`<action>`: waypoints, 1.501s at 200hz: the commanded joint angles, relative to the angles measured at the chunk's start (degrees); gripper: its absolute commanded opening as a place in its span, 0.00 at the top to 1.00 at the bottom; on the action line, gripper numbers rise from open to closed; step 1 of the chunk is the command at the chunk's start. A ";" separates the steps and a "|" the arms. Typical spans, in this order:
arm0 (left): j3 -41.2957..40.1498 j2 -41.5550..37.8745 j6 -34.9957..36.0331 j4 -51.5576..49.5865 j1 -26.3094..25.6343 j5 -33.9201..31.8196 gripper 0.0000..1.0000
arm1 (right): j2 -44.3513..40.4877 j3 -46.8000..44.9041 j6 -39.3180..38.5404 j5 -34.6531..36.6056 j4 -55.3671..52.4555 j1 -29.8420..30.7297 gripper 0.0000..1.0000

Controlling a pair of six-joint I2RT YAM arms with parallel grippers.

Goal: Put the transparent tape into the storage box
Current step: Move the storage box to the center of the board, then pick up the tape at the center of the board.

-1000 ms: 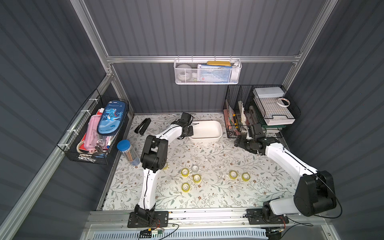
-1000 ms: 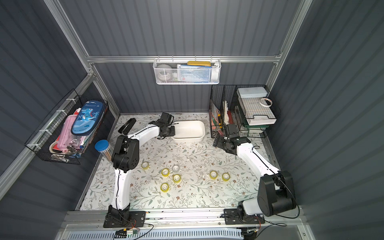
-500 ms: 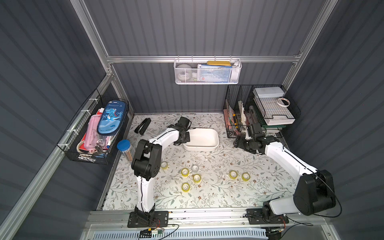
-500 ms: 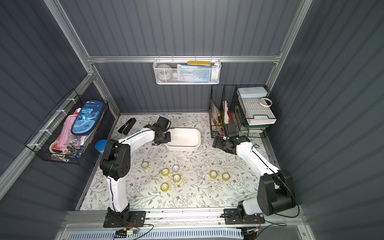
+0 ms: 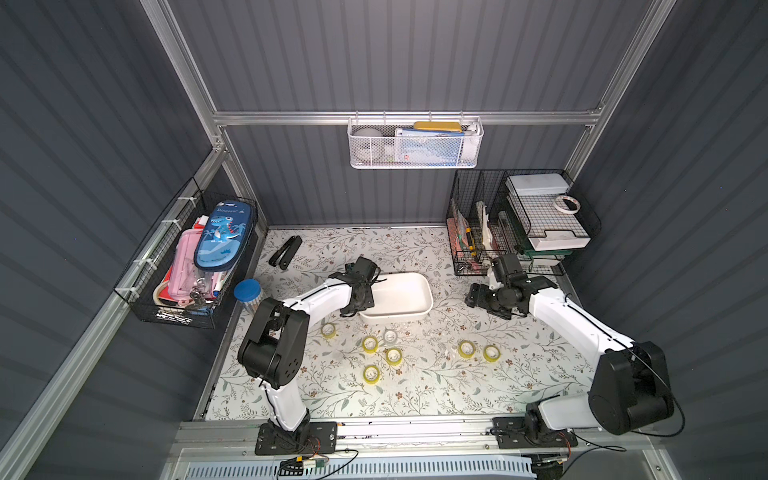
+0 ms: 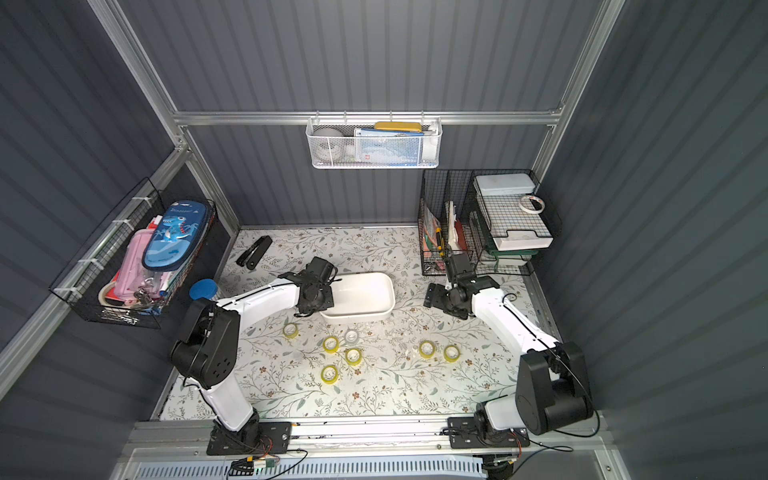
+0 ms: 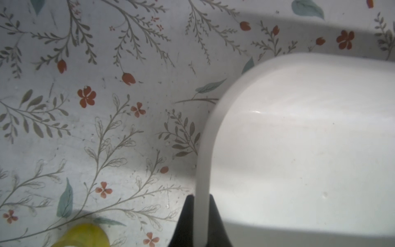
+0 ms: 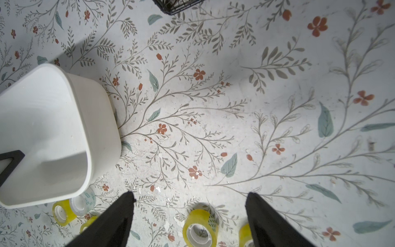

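Top views: my left hand [image 5: 360, 297] is clamping the left end of the storage box [image 5: 395, 316], shut on its rim. The box is sitting mid-surface [image 5: 415, 399] and looking empty. All seven tape rolls [image 5: 370, 344] are lying flat outside it, holes up, on the side toward my bases. Five are clustering just off the box's front wall, the colourless roll [image 5: 390, 336] nearest it. A pair [image 5: 466, 349] is sitting further right. My right hand [image 5: 478, 297] is hovering right of the box, apart from it, spread wide and empty. Both top views are agreeing on this.

Left wrist: both fingers [image 7: 189, 205] are pinching the box rim [image 7: 203, 149], one inside and one outside. One yellow roll [image 7: 83, 235] is showing close by, outside the box.

Right wrist: my right hand's fingers [image 8: 119, 213] are standing far apart with nothing held between them. The pair is lying base-side of them, one roll [image 8: 199, 227] in line with the gap, the second [image 8: 245, 235] partly hidden by a finger. The box corner [image 8: 102, 119] is lying off toward my left arm.

Judging: the pair belongs to the right hand, being nearer and free. It is needing to pull back toward its base and drop.
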 commanded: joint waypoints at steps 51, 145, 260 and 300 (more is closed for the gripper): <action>-0.34 3.27 2.07 4.83 -0.24 -1.80 1.00 | -2.26 -0.72 1.13 0.87 -2.69 0.83 0.12; -3.86 0.97 8.68 6.15 -0.36 0.52 0.95 | -1.70 -2.21 2.61 1.39 -4.45 0.83 0.09; -2.21 -8.87 8.44 3.36 -0.36 -2.47 0.03 | -1.99 -3.80 8.30 3.81 -15.14 -1.52 0.52; -2.34 -14.73 7.29 1.30 -0.36 -3.88 0.01 | -1.67 -5.86 10.80 3.34 -17.98 -3.21 0.55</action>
